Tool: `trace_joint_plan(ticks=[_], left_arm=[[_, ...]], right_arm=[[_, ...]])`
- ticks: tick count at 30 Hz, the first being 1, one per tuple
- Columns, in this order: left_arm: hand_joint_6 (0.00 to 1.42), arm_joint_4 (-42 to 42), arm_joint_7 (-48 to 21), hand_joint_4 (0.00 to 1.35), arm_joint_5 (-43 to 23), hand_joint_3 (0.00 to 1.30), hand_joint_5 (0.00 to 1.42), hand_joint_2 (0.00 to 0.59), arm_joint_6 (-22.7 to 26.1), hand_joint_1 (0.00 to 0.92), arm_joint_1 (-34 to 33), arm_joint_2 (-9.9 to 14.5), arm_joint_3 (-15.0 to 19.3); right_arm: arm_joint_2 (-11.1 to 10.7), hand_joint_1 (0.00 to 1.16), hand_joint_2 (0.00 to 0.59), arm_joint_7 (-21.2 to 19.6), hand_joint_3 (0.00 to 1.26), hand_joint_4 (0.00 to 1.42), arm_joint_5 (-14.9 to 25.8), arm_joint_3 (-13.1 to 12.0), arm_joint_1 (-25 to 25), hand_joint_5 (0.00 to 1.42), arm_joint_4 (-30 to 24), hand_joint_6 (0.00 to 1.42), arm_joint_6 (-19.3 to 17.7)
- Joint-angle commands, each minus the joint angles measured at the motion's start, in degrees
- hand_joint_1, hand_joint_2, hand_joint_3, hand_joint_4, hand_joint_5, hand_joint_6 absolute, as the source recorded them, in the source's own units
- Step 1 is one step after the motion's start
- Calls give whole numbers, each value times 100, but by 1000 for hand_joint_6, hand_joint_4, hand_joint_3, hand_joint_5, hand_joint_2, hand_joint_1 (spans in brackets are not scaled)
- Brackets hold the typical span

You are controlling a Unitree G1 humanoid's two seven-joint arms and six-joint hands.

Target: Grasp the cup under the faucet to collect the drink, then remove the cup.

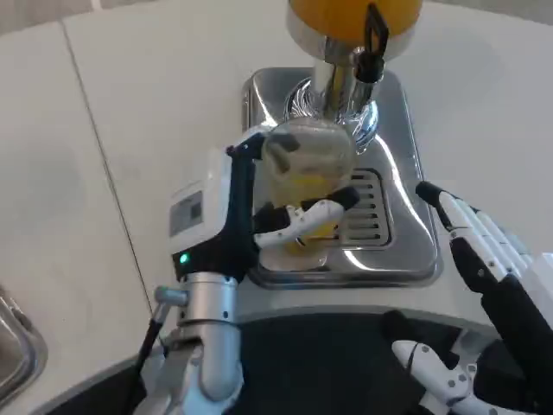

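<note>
head view looks down on a white table [130, 104] with a shiny metal drip tray [406, 147] in the middle and an orange drink dispenser [346, 13] at the top edge. left hand [259, 212] is wrapped around the clear cup [309, 160], white back to the cup's left side, fingers [307, 216] curling across the front low down, so it's grasping the cup. cup sits above the drip tray, right under the chrome faucet [333, 78], its rim just below the spout; can't tell if the base is touching the tray or lifted, the fingers cover it. some yellow liquid shows in the lower part of the cup, level hard to read through glare and reflections. black tap lever [376, 35] sticks up to the right of the faucet. slotted grate [363, 212] of the tray is partly hidden behind cup and fingers. right hand [484, 259] is off to the right of the tray, well apart from the cup, fingers stretched out and apart, holding nothing; its lower part is cut off by the frame's right edge. left silver forearm [207, 328] comes up from the bottom, green light on the wrist. dispenser tank is cropped by the top edge, only its bottom shows. metal object at bottom left corner is cropped, can't tell what it is.
</note>
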Motion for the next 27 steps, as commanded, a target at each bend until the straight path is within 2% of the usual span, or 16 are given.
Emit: trace_joint_plan(ticks=[1, 7, 13, 17, 24, 27], left_arm=[[1424, -332, 0, 1231, 54, 1135, 1424, 0, -184, 700, 158, 186, 79], [1424, -485, 57, 1216, 41, 1135, 1424, 0, -218, 737, 350, 425, 223], [1424, -840, -60, 1228, -50, 1135, 1424, 0, -308, 763, 568, 769, 500], [1424, -1303, -239, 1230, -165, 1145, 1424, 0, -467, 778, 975, 1111, 812], [1424, -2028, -591, 1230, -310, 1156, 1424, 0, -617, 792, 1645, 1348, 1126], [1424, -2364, -742, 1230, -427, 1157, 1424, 0, -864, 794, 2033, 1484, 1306]], right_arm=[[-31, 396, 399, 16, 0, 0, 49, 34, 70, 0, -7, 0, -11], [-37, 393, 404, -9, 0, 0, 27, 67, 59, 0, -5, 1, -31], [-53, 392, 405, -37, 0, 0, 3, 71, 77, 0, -10, 1, -75], [-102, 392, 405, -61, 0, 0, 15, 12, 66, 0, 25, 1, -108], [-234, 392, 405, -34, 0, 0, 22, -93, -54, 0, 106, 1, -158], [-356, 392, 405, 2, 0, 0, -69, -165, -73, 0, 87, 0, -217]])
